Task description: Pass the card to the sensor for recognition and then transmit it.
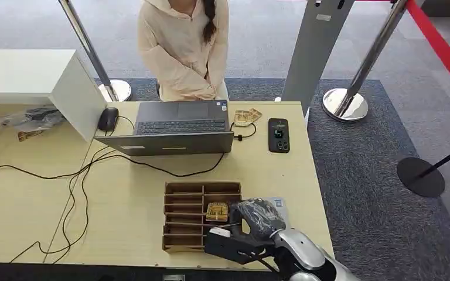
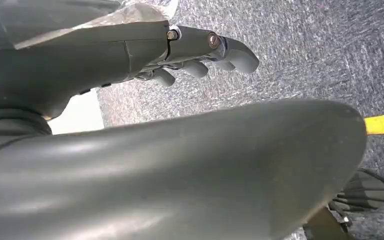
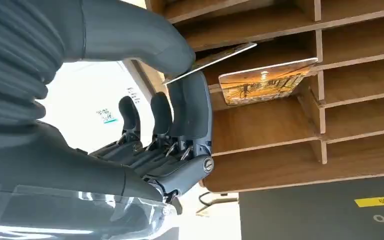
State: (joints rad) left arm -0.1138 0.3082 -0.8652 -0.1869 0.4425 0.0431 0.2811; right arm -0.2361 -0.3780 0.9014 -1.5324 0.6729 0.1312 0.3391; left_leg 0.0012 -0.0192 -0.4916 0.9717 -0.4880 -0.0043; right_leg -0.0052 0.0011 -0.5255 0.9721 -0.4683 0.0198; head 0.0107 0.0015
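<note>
Head view shows the right hand at the near right side of the wooden tray, which sits on the table near its front edge. A card with an orange picture lies in a slot on the right side of the tray, just beside the hand. Right wrist view shows the thumb and a finger pinching the edge of a thin card, tilted over the next slot. The other fingers are curled loosely. Thin wooden walls stand close on both sides of the slot. Behind the tray are a laptop and a phone, well apart from the hand. Left wrist view shows the left hand over grey carpet, fingers a little bent, holding nothing.
</note>
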